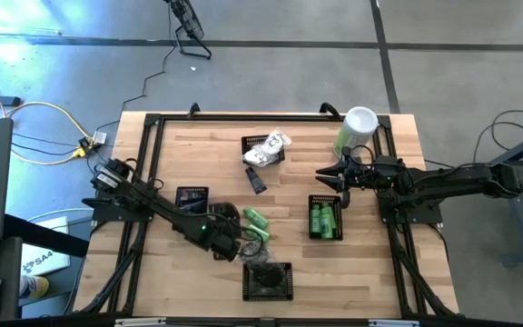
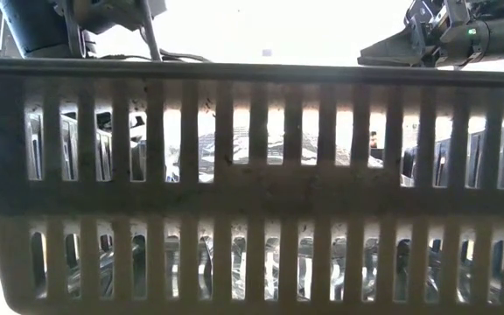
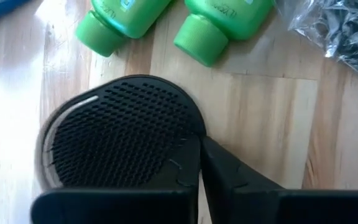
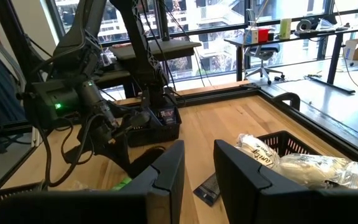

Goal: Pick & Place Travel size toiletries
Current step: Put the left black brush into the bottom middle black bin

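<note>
The toiletries lie spread over the wooden table (image 1: 198, 154): green bottles (image 1: 325, 220) already stand in a basket (image 1: 326, 202) near the right side, white packets (image 1: 269, 145) fill another basket at the far middle, and two loose green bottles (image 1: 258, 219) lie near the left gripper (image 1: 240, 243). This gripper is low at the table, and its fingers (image 3: 229, 177) are closed around a black round brush (image 3: 120, 134), so I judge the grasp is the step in hand. The next move calls for a lift and a carry to a basket, perhaps the near one (image 1: 268, 281). The right gripper (image 1: 339, 180) waits above the green bottles; its fingers (image 4: 166, 171) stand a little apart and hold nothing. Behind the table the room shows desks and large windows.
</note>
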Tool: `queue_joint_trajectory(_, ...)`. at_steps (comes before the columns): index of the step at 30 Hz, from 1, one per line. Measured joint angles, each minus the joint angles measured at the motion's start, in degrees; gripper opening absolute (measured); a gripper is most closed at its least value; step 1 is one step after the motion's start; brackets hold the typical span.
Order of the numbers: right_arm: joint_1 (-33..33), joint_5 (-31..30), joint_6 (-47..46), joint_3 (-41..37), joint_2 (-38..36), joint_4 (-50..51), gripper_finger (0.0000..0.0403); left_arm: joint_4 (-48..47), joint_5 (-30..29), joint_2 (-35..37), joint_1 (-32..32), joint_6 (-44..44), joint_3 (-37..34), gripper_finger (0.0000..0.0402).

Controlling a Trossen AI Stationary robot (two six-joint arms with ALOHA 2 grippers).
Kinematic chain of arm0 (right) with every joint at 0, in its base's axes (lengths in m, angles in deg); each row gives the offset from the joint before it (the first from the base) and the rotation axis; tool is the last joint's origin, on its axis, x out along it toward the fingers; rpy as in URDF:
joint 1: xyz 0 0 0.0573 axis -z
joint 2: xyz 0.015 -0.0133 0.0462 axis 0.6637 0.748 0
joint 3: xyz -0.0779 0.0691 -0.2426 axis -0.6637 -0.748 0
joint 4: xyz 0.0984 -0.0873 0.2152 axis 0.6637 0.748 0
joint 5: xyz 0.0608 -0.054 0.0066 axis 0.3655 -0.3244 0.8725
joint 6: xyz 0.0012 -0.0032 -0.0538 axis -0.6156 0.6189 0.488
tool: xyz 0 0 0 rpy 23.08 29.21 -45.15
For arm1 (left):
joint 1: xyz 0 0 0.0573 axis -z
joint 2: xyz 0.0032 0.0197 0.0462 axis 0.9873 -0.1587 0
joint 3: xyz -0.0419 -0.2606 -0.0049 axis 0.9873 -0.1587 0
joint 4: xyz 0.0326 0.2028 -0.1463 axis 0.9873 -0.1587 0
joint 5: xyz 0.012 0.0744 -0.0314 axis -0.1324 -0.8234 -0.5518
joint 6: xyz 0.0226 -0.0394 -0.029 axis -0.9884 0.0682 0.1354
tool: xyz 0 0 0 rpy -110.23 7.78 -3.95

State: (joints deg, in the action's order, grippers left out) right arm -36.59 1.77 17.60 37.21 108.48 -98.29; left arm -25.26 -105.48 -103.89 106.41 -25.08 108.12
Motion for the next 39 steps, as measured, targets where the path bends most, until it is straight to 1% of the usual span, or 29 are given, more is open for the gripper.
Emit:
queue_joint_trajectory(4,0.0,0.0,0.0,0.0,0.0,0.0,0.0079,-2.1,0.0,0.2,-0.1,-0.3,1.5,0.0001)
queue_joint_trajectory(12,0.0,0.0,0.0,0.0,0.0,0.0,0.0079,-11.0,-1.0,0.2,-0.1,-1.8,8.0,0.0001)
queue_joint_trajectory(20,0.0,0.0,0.0,0.0,0.0,0.0,0.0079,-16.6,-2.3,0.3,-0.1,-3.0,13.6,0.0001)
queue_joint_trajectory(24,0.0,0.0,0.0,0.0,0.0,0.0,0.0079,-21.3,-4.3,0.3,-0.1,-3.3,16.6,0.0001)
queue_joint_trajectory(28,0.0,0.0,0.0,0.0,0.0,0.0,0.0079,-26.9,-5.1,0.3,-0.1,-3.3,20.6,0.0)
queue_joint_trajectory(35,0.0,0.0,0.0,0.0,0.0,0.0,0.0079,-31.0,-5.9,0.5,-0.1,-6.2,26.2,0.0)
queue_joint_trajectory(39,0.0,0.0,0.0,0.0,0.0,0.0,0.0079,-31.3,-4.9,0.5,-0.1,-6.2,26.7,0.0)
